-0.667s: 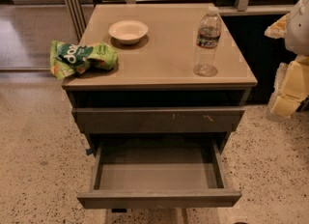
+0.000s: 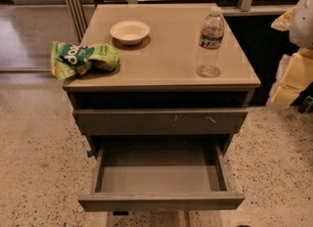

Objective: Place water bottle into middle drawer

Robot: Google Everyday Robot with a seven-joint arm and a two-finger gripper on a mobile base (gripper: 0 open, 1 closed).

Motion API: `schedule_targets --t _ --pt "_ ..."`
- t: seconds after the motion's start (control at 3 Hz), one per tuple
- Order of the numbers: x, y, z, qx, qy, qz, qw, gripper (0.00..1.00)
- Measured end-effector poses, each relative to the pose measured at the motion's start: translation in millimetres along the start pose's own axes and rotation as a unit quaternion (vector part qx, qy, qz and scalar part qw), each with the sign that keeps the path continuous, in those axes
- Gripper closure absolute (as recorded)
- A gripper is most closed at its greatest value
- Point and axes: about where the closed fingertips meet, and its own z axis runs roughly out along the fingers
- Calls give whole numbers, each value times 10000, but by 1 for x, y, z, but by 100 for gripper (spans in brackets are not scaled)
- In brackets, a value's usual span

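Observation:
The water bottle (image 2: 210,42) stands upright on the right side of the cabinet top, clear and ribbed, with a white cap and a dark label band. The middle drawer (image 2: 159,178) is pulled open below, with a smooth grey inside, nothing in it, and a plain front. Above it is a shut drawer front with small pale scratches (image 2: 161,121). My gripper (image 2: 293,77) shows as pale yellow and white parts at the right edge. It is beside the cabinet, to the right of the bottle and apart from it.
A white bowl (image 2: 130,31) sits at the back left of the cabinet top (image 2: 166,59). A green chip bag (image 2: 83,58) lies over the top's left edge. Speckled floor (image 2: 39,162) surrounds the cabinet. A railing and dark wall are behind it.

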Motion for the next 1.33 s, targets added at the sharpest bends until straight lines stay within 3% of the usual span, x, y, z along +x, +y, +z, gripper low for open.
schedule_targets --t 0.33,0.67,1.0,1.33 --pt "2 -45 17 341 -149 167 9992 0" --pt "-8 -93 39 528 -480 288 9970 0" --pt "-27 -146 61 629 -1077 420 9913 0" --pt "-42 -180 81 550 -1755 652 9808 0"
